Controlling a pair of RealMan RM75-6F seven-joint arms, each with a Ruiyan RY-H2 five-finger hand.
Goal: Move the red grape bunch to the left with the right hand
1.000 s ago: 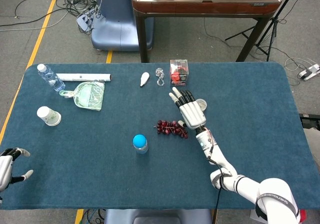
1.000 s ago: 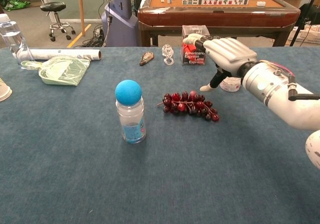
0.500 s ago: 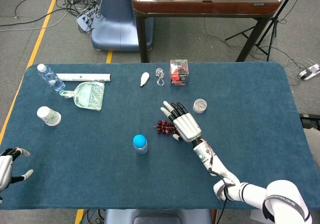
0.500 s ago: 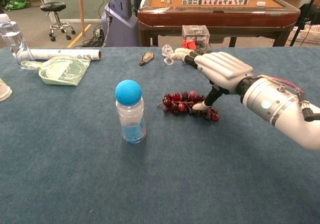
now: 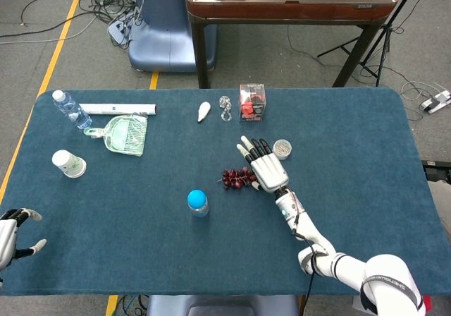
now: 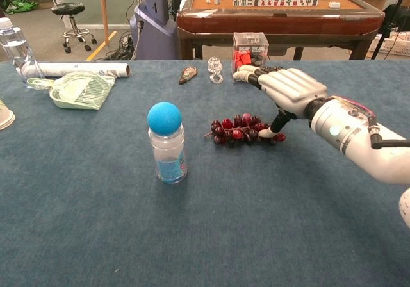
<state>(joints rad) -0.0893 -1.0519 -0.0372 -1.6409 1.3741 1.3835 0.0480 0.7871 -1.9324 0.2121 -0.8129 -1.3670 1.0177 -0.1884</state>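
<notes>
While the right hand (image 6: 289, 90) hovers spread over the red grape bunch (image 6: 242, 131), no writing reads.

dark red grape bunch (image 6: 242, 131), white right hand (image 6: 289, 88), blue-capped bottle (image 6: 166, 143), teal table (image 6: 96, 223)

left robot hand (image 5: 13, 237) cut by frame edge, grape bunch (image 5: 238, 178) partly hidden
</notes>
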